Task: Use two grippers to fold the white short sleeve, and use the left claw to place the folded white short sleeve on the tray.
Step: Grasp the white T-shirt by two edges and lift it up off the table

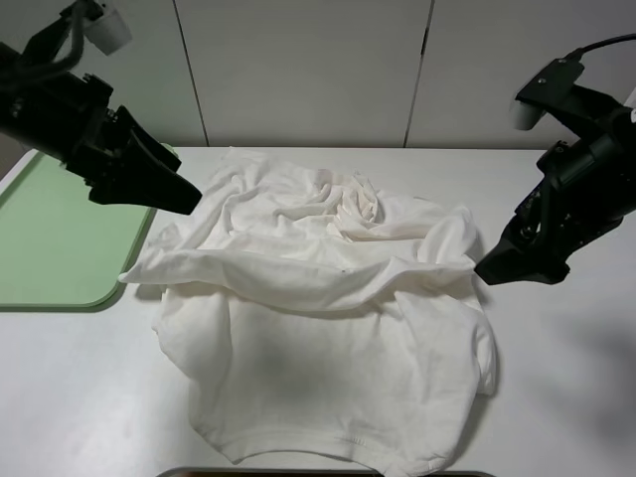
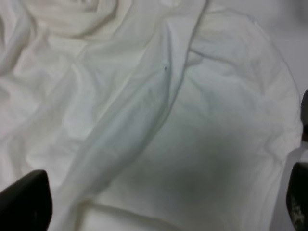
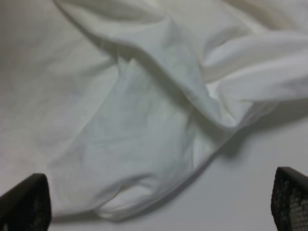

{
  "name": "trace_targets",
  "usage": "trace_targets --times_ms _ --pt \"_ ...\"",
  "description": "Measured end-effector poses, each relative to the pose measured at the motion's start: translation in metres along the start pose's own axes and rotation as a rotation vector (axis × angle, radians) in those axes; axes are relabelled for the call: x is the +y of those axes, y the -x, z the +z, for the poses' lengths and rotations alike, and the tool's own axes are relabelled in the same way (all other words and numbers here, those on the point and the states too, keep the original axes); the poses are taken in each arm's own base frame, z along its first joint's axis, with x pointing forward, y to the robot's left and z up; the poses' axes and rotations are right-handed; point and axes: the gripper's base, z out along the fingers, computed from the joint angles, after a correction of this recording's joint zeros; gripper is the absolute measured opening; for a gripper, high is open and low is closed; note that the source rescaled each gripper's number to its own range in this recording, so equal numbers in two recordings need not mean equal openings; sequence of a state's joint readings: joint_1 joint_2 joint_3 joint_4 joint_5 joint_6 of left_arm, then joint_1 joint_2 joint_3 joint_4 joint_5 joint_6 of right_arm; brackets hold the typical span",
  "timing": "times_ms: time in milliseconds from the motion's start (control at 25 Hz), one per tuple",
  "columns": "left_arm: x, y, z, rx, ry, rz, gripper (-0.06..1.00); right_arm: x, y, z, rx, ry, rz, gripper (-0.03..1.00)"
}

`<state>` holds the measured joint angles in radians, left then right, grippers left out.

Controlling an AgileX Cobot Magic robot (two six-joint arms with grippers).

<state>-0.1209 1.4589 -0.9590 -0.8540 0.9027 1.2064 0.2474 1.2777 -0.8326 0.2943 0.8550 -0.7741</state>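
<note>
The white short sleeve [image 1: 318, 308] lies crumpled on the white table, its upper half folded down over the lower half in loose wrinkles. My left gripper [image 1: 179, 194] hangs above the shirt's upper left edge, open and empty; in the left wrist view its fingertips [image 2: 24, 202] frame the cloth [image 2: 159, 120] below. At the shirt's right edge hovers my right gripper [image 1: 494, 266], open too, with its fingertips [image 3: 24, 204] wide apart over the cloth [image 3: 144, 120]. The pale green tray [image 1: 60, 243] sits at the table's left, bare.
White table surface [image 1: 566, 378] surrounds the shirt on the right and front. Pale cabinet panels [image 1: 308, 70] stand behind the table. A dark strip [image 1: 328, 473] shows at the front edge.
</note>
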Motion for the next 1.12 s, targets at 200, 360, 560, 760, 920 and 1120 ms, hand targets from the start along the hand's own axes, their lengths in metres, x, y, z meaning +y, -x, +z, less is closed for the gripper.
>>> trace_targets --times_ms 200,360,560,760,920,1120 --pt "0.002 0.001 0.003 -0.017 -0.013 0.110 0.97 -0.003 -0.002 0.005 0.073 -0.055 -0.145 1.00" --pt "0.009 -0.010 0.003 0.109 0.042 0.223 0.92 0.007 0.006 0.008 0.095 -0.107 -0.313 1.00" --pt "0.012 -0.019 0.011 0.240 0.048 0.258 0.89 0.019 0.021 0.020 0.051 -0.130 -0.421 1.00" --pt "0.004 -0.031 0.033 0.604 0.107 0.474 0.88 0.029 0.027 0.049 0.101 -0.074 -0.479 1.00" --pt "0.003 -0.029 0.038 0.664 0.165 0.557 0.88 0.032 0.027 0.065 0.145 -0.045 -0.497 1.00" --pt "0.005 -0.023 0.041 0.643 0.235 0.621 0.88 0.024 0.021 0.096 0.261 -0.067 -0.496 1.00"
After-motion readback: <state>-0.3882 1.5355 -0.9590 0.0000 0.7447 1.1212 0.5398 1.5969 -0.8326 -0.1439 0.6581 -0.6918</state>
